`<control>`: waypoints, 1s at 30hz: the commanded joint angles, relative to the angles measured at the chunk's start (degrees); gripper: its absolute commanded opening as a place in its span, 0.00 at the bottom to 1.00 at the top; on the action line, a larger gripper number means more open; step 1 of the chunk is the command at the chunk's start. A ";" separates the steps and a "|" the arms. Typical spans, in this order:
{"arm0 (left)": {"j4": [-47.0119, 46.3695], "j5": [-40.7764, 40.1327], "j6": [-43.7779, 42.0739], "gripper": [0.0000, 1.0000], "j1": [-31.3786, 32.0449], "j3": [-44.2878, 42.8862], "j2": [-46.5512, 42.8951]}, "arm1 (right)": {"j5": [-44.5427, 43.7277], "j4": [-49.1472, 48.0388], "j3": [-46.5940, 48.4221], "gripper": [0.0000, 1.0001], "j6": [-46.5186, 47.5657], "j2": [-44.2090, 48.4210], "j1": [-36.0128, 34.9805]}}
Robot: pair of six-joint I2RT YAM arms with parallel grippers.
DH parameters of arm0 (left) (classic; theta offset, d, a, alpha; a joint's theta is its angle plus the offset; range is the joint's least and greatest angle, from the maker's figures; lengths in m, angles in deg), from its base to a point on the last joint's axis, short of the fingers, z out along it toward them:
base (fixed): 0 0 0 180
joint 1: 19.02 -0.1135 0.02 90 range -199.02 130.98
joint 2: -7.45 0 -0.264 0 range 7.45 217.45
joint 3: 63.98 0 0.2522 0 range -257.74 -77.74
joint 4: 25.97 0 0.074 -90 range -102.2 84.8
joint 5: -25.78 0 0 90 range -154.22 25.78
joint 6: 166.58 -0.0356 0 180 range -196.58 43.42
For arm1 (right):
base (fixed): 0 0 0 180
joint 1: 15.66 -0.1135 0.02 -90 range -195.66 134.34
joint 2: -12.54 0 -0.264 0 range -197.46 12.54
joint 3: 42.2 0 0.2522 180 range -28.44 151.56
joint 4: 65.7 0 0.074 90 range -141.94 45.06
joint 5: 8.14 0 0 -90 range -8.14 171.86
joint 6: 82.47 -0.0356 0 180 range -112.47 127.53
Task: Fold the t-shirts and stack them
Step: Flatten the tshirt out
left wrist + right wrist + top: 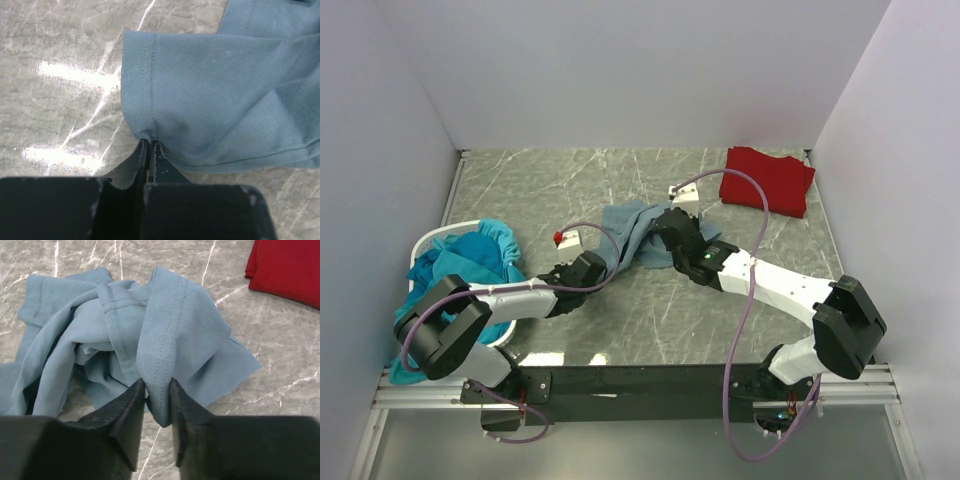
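A crumpled grey-blue t-shirt (630, 228) lies mid-table between the two arms. My left gripper (610, 266) is shut on a hemmed corner of it; in the left wrist view the cloth (220, 95) is pinched at the gripper (149, 144). My right gripper (658, 228) is closing on a stitched fold of the same shirt (165, 340), the fold bulging between the closing fingers (158, 388). A folded red t-shirt (767, 179) lies at the back right, also in the right wrist view (287, 267). Teal t-shirts (470, 258) are heaped in a white basket (428, 237) at the left.
White walls enclose the marble table on three sides. Two small white blocks are fixed to the grippers, one (567, 238) with a red knob on the left gripper, one (684, 194) on the right gripper. Purple cables loop over both arms.
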 commanded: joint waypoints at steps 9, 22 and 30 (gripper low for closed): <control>-1.39 0.80 -7.88 0.01 -5.04 -6.91 4.11 | -3.52 1.74 1.23 0.00 0.60 5.72 2.20; -0.43 -3.24 -17.91 0.01 -18.59 -28.71 -1.23 | 2.99 -1.51 5.88 0.00 7.00 19.51 19.86; 0.98 -1.58 -23.09 0.01 -19.38 -36.36 -15.89 | 1.67 1.38 15.02 0.00 11.76 27.61 21.63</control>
